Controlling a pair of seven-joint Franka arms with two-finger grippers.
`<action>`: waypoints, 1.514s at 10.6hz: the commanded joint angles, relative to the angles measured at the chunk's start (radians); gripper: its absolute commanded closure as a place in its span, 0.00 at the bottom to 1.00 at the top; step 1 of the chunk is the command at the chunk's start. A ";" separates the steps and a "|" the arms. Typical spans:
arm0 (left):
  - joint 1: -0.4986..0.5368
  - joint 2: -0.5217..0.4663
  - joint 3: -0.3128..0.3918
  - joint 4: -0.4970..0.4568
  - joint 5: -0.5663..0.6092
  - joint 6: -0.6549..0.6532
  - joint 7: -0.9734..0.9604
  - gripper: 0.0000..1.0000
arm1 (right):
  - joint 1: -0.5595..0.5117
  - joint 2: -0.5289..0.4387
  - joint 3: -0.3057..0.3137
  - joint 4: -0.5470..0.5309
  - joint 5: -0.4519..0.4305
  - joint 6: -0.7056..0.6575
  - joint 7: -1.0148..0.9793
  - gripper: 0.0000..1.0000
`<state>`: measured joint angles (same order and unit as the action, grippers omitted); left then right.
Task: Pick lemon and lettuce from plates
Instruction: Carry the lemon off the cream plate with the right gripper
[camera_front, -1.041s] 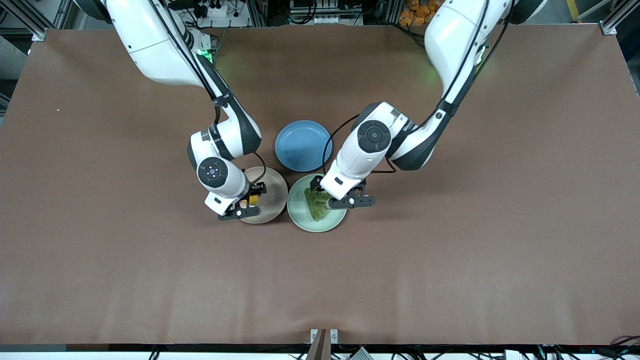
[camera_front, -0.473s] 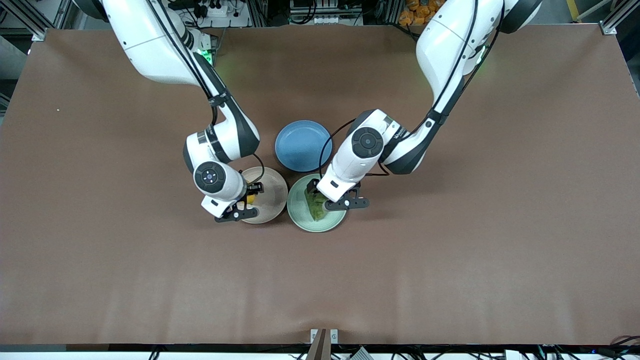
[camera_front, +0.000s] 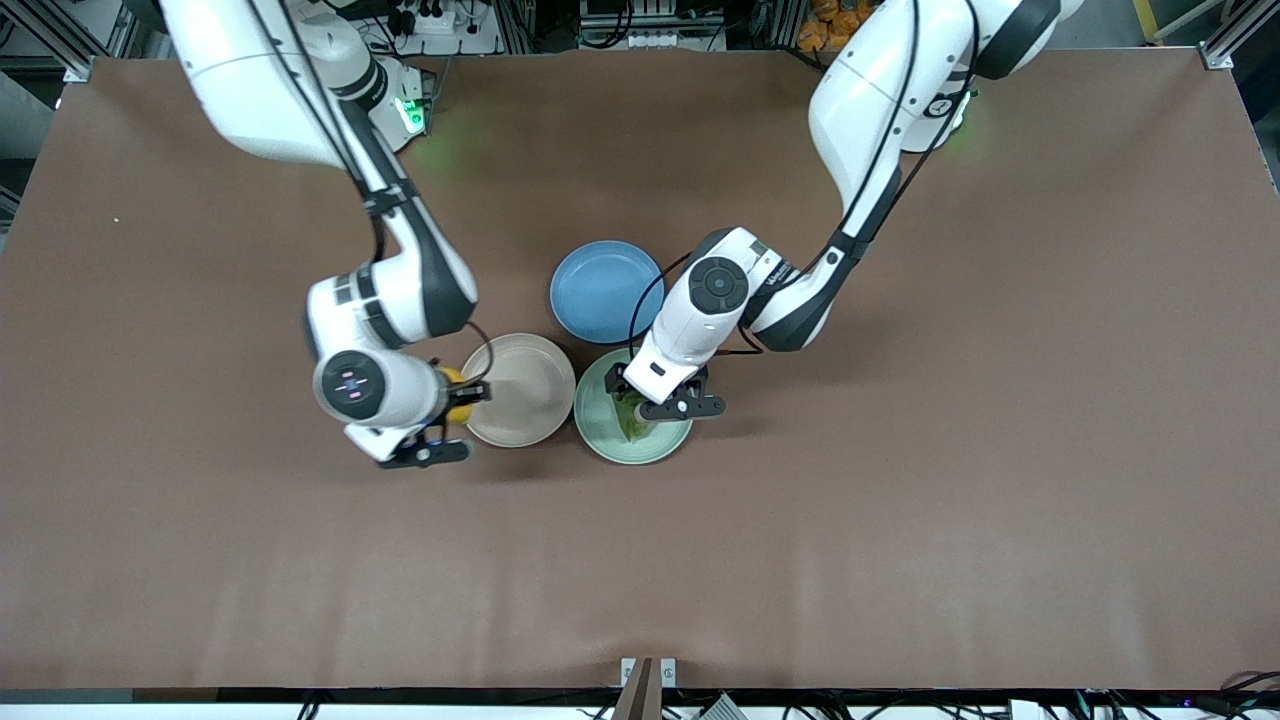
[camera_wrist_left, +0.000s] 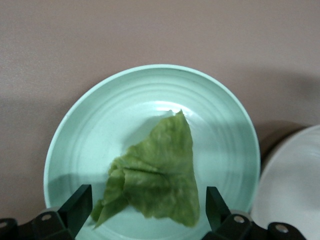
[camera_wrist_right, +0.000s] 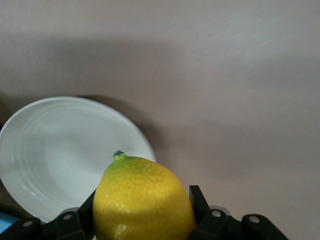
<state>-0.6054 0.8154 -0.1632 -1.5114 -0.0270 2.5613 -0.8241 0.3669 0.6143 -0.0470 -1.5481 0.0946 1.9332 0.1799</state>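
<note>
My right gripper (camera_front: 447, 402) is shut on the yellow lemon (camera_front: 456, 394) and holds it above the table, just off the rim of the beige plate (camera_front: 525, 395) toward the right arm's end. In the right wrist view the lemon (camera_wrist_right: 142, 200) sits between the fingers, with the bare beige plate (camera_wrist_right: 60, 150) below. My left gripper (camera_front: 648, 405) is open, low over the mint green plate (camera_front: 600, 428). The green lettuce (camera_front: 632, 420) lies on that plate. In the left wrist view the lettuce (camera_wrist_left: 155, 170) lies between the two spread fingers on the green plate (camera_wrist_left: 90, 130).
A blue round plate (camera_front: 606, 290) with nothing on it stands farther from the front camera than the two plates, close to both. Both forearms hang over the table by the plates. Bare brown table surrounds them.
My right gripper has lifted the lemon off the beige plate and carried it toward the right arm's end. My left gripper has shifted slightly over the lettuce and stays open.
</note>
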 joint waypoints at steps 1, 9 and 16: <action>-0.114 0.037 0.111 0.023 -0.007 0.051 -0.052 0.00 | -0.115 -0.010 0.009 0.100 -0.003 -0.103 -0.074 0.72; -0.129 0.070 0.114 0.025 -0.005 0.143 -0.089 0.00 | -0.358 -0.008 0.007 0.099 -0.067 -0.146 -0.345 0.68; -0.168 0.085 0.151 0.022 -0.007 0.143 -0.132 1.00 | -0.410 0.094 0.009 0.089 -0.125 -0.054 -0.346 0.67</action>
<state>-0.7477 0.8774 -0.0337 -1.5068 -0.0270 2.6911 -0.9166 -0.0188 0.6882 -0.0547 -1.4612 -0.0174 1.8564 -0.1573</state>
